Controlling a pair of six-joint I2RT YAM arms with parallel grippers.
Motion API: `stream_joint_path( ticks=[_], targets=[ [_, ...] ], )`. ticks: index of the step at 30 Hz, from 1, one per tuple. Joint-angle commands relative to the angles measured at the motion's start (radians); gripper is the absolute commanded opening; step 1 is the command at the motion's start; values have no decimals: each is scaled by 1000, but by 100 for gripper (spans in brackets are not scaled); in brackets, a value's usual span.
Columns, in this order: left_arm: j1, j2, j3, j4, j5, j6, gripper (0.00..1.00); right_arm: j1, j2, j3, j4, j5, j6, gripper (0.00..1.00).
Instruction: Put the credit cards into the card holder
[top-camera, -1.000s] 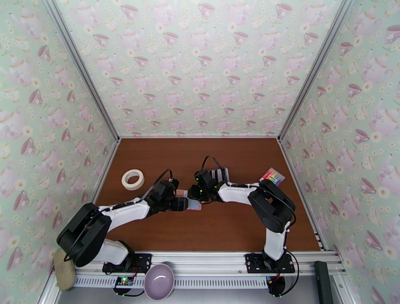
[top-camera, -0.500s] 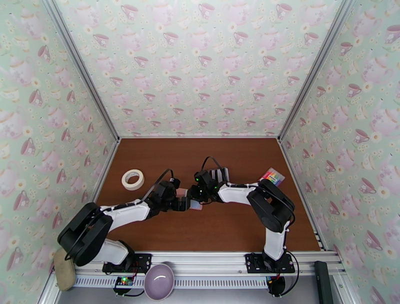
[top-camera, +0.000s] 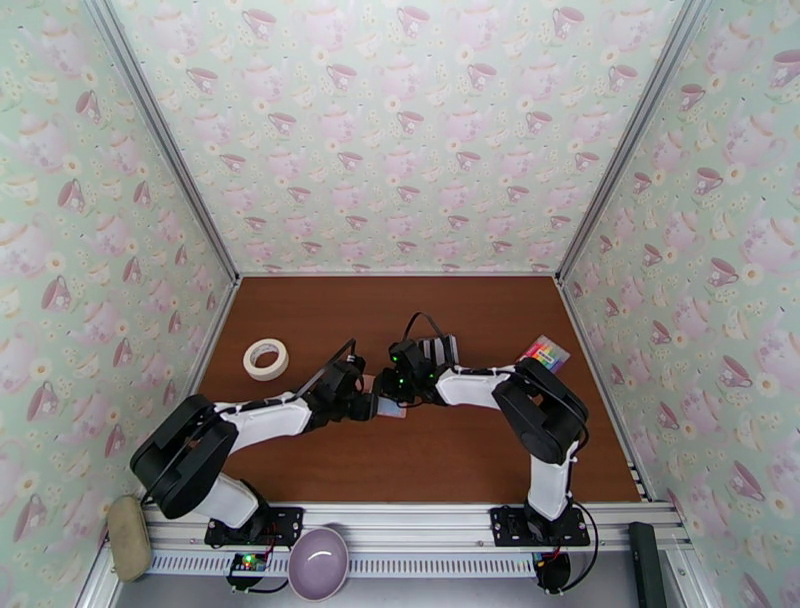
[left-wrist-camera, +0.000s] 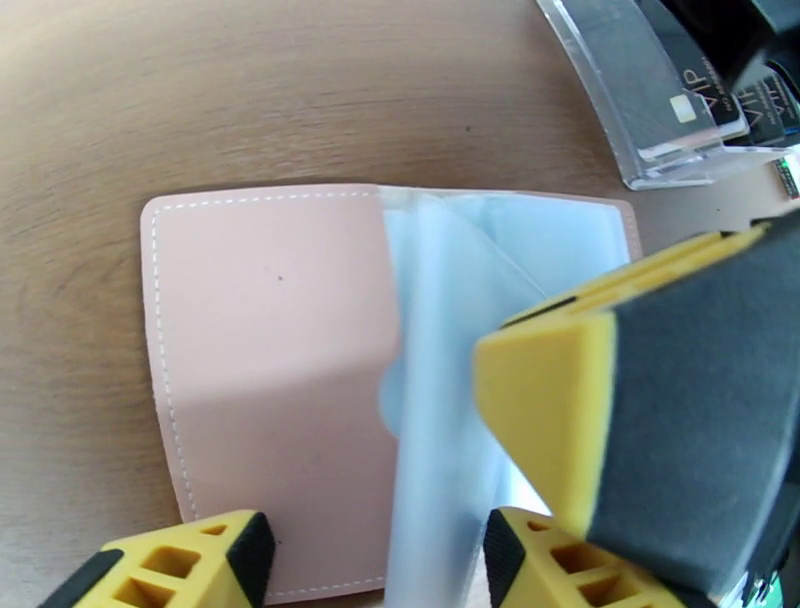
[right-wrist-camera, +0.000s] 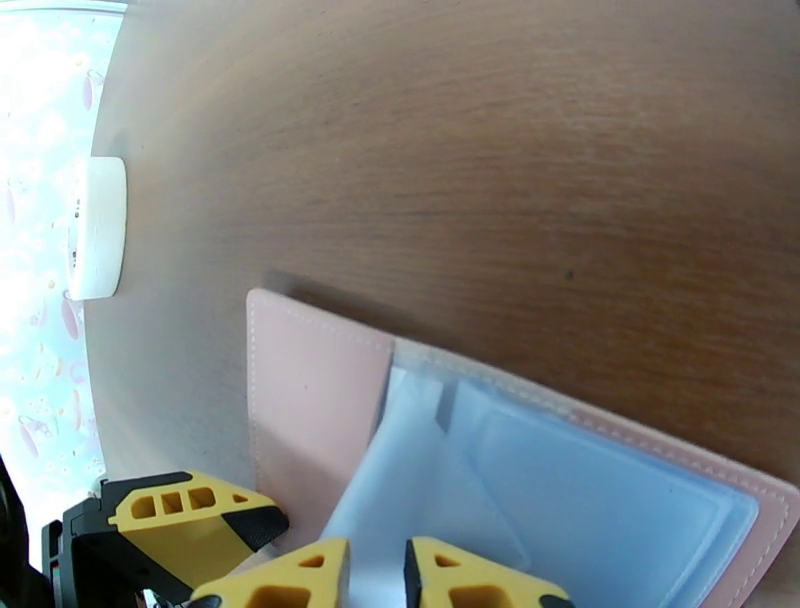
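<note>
The brown desk (top-camera: 470, 450) carries everything, and the left arm (top-camera: 260, 420) and right arm (top-camera: 480, 385) meet nose to nose over its middle. Between them the pink card holder (left-wrist-camera: 270, 380) lies opened flat, its pale blue-grey inside facing up. In the left wrist view its opened length runs across the gap of the left jaws. Just beyond its far right corner stands a clear stand (left-wrist-camera: 610, 110) with the credit cards (left-wrist-camera: 690, 95) leaning in it, dark faces showing. The right arm is the nearer one to them, with the stand just behind its wrist. One plastic sleeve (right-wrist-camera: 400, 480) rises off the holder towards the right jaws, which are drawn close together and appear to pinch its edge, lifting that leaf. The left jaws are spread wide and hold nothing, low over the holder's near edge with the pink cover and the sleeves between them. The cards lie to the far right of both sets of jaws, past the holder. Since the right jaws are taken up with the sleeve, I judge that the free left jaws can take over holding it open, so that the right arm can get a card.
</note>
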Motion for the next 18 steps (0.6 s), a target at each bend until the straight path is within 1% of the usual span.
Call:
stream_joint_path(
  ticks=[1,9,13,18],
  targets=[
    [-5,86,-36,-127,-22,-33,59,-6,-53,-13,1,-10,8,23],
    [-5,50,-60,-103,-7,-53,57,-17,-170,-65,-57,49,-15,27],
    [-5,23,-67,-91,2,-63,56,-20,-164,-74,-85,81,-32,28],
    [-5,-9,-67,-91,14,-65,53,-31,-117,-58,-78,72,-41,29]
  ],
)
